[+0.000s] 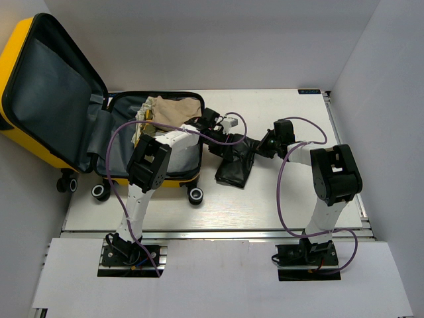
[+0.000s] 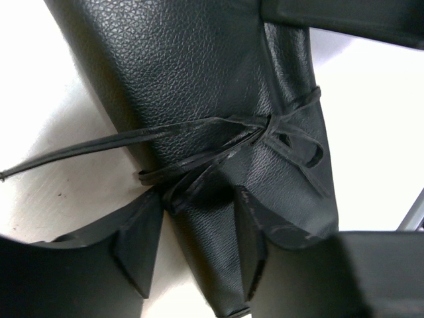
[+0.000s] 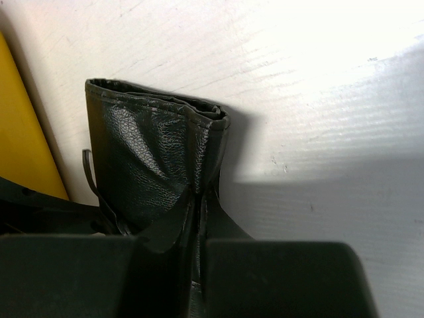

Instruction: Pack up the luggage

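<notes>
From above, the large yellow hard-shell suitcase lies open at the left of the white table, with crumpled beige cloth in its base. At centre, the left gripper and right gripper reach a flat black pebbled-leather pouch. Left wrist: the 2 fingers straddle the pouch's long side edge, spread. Right wrist: the jaws are pressed together, pinching the pouch's leather.

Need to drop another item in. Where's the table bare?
Free: the far right corner of the table, and the near strip before the black pouch. Crowded: the middle, where left gripper and right gripper meet at that pouch beside the luggage.
</notes>
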`<state>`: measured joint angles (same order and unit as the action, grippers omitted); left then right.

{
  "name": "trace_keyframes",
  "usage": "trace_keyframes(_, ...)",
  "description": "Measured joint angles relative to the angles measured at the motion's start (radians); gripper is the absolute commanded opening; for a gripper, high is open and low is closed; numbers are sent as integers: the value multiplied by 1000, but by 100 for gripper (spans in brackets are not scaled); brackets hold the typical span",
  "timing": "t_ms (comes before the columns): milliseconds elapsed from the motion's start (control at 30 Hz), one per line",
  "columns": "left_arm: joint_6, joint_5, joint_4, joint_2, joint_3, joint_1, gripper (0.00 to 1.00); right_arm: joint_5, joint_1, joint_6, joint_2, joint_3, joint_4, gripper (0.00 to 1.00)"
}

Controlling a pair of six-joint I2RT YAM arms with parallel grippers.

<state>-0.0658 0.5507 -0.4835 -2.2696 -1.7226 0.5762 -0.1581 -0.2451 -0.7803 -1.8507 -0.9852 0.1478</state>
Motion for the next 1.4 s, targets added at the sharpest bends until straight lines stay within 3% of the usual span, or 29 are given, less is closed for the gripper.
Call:
trace_keyframes(33, -6, 7, 4, 0, 5, -3, 50, -6, 1, 4, -2, 0, 8, 0)
trace_keyframes(133, -36, 24, 16, -3, 19, -9, 21, -24, 3, 18, -10, 0, 32, 0)
trace_keyframes(167, -51, 34, 22, -4, 23, -13, 0, -31, 5, 21, -12, 1, 36, 0)
trace_keyframes(500, -128, -15, 72, 48, 89, -5, 0, -41, -2, 90, 11, 2, 20, 0)
trace_keyframes(767, -169, -168, 43, 336, 159, 21, 0, -29, -47, 163, 210, -20, -25, 0)
trace_keyframes(833, -174, -202, 45, 420, 160, 22, 0, -38, -58, 175, 250, -60, -25, 9)
trace_keyframes(933, -181, -251, 59, 539, 179, 21, 0, -66, -84, 195, 285, -119, -19, 36)
trace_keyframes(967, -183, -262, 69, 575, 194, 20, 0, -84, -95, 203, 291, -129, -17, 53)
trace_keyframes(1033, -188, -286, 95, 643, 240, 15, 0, -135, -115, 206, 294, -133, -15, 68)
trace_keyframes(1067, -187, -307, 99, 673, 260, 13, 0, -164, -124, 205, 294, -130, -13, 89)
trace_keyframes(1233, -182, -447, 47, 756, 281, -2, 0, -221, -149, 195, 335, -87, -17, 89)
trace_keyframes(1400, -159, -623, -72, 767, 198, -49, 0, -195, -141, 208, 467, -49, -45, 89)
